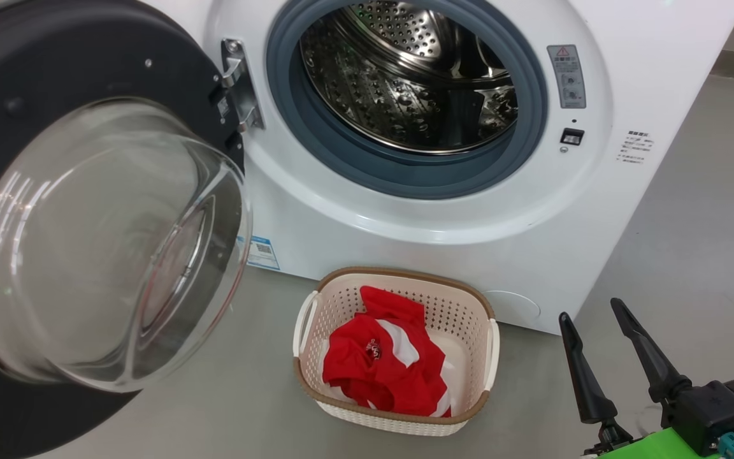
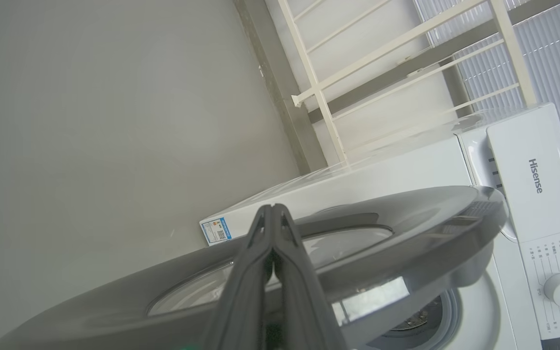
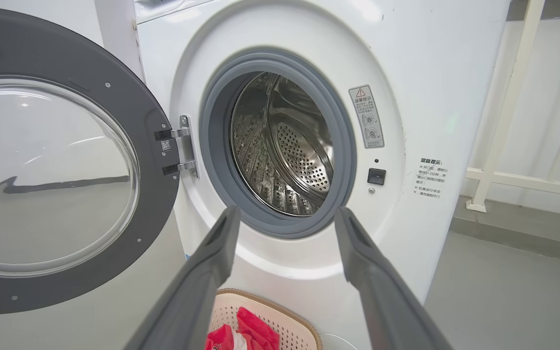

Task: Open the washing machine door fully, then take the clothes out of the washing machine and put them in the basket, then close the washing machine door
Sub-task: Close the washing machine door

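In basket (image 1: 462,312), clothes (image 1: 373,366) left of spread right end effector (image 1: 589,308); left end effector (image 2: 272,210) pressed together near door (image 2: 406,218).

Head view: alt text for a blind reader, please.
A white washing machine with its black round door swung open at left, steel drum exposed. Red clothes lie in the cream basket on the floor before it; open right claw at lower right.

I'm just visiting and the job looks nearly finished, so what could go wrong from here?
The shut left pincer sits by the glossy washing machine door; pushing it closed, the tips might slide off. The door's bulging glass bowl may sweep close over the basket of red clothes and could nudge it.
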